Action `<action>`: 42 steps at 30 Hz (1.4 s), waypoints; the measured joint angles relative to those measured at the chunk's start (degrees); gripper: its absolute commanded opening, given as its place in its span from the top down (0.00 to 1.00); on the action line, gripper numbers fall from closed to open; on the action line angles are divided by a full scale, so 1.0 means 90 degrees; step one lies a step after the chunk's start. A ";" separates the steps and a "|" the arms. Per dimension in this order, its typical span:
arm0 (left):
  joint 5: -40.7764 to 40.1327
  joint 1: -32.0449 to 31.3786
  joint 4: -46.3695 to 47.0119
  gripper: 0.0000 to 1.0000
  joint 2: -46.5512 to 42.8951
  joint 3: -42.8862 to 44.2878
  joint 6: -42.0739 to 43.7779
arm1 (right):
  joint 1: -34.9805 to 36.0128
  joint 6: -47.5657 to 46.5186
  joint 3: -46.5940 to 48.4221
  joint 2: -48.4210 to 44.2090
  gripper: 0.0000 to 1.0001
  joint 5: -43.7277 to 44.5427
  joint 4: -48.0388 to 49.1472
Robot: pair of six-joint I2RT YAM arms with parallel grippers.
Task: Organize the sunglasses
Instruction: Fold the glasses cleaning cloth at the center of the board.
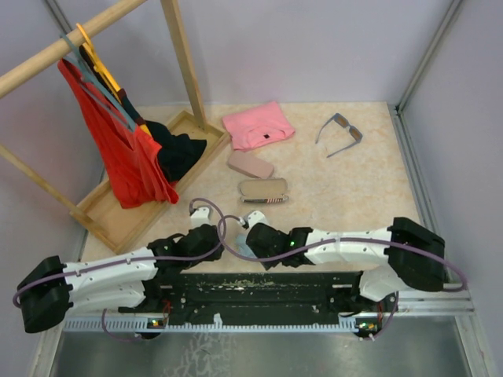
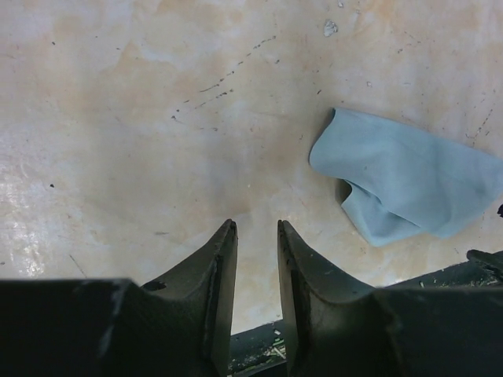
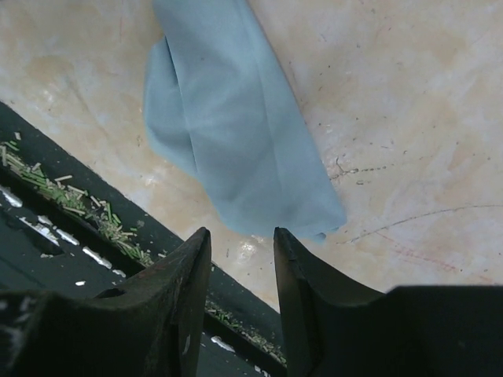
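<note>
Closest in, at the near edge of the worktop [image 1: 369,196], both arms are folded inward with their tips facing each other. The left gripper [image 2: 256,228] has its fingers parted by a narrow gap, with only bare surface between them. The right gripper [image 3: 241,234] stands about as far apart and is just as empty. A crumpled light blue cloth [image 3: 236,118] lies just ahead of its tips, between the two grippers.

Further in, near the middle, a tan oblong case [image 1: 263,188] lies with a patterned strip along its near side. Just beyond it lies a pink oblong case [image 1: 250,163]. The tan one lies open, but the pink one looks closed, so I cannot tell what is inside it.

At the far edge lies a folded pink garment [image 1: 258,124]. The grey-blue sunglasses [image 1: 339,133] rest toward the far right corner, well apart from both grippers, with their temples unfolded. I cannot make out a second pair.

They are probably light, stiff and slick, with dark lenses that would scratch or smudge. The bridge, or a temple close to its hinge, looks like the safest place to grip. The spread temples would likely need folding before they fit a case.

At the far left a wooden tray [image 1: 106,224] holds a heap of black clothing [image 1: 179,153]. The hem of a red garment [image 1: 118,145], hung from a wooden rack [image 1: 182,55], also reaches into it.
</note>
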 measured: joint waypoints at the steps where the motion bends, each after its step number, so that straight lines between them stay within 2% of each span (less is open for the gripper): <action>1: -0.0017 0.0000 -0.0022 0.67 -0.0032 -0.0017 -0.0027 | 0.0066 0.0024 0.0066 0.0124 0.60 0.0066 -0.0053; 10: -0.0039 0.0000 -0.0160 0.67 -0.0022 -0.0051 -0.0114 | 0.0274 0.0257 0.0291 0.0794 0.55 0.0362 -0.0262; 18: -0.0046 0.0002 -0.0153 0.68 -0.0019 -0.0085 -0.0143 | 0.0277 0.0355 0.0449 0.0984 0.58 0.0384 -0.0308; 27: -0.0160 0.0005 -0.0216 0.68 -0.0151 -0.0168 -0.0223 | 0.0277 0.0537 0.0590 0.1253 0.75 0.0355 -0.0306; 35: -0.0233 0.0005 -0.0294 0.68 -0.0253 -0.0172 -0.0245 | 0.0301 0.0697 0.0663 0.1331 1.00 0.0427 -0.0308; 42: -0.0289 0.0002 -0.0321 0.68 -0.0452 -0.0172 -0.0240 | 0.0299 0.0729 0.0559 0.0988 1.00 0.0508 -0.0444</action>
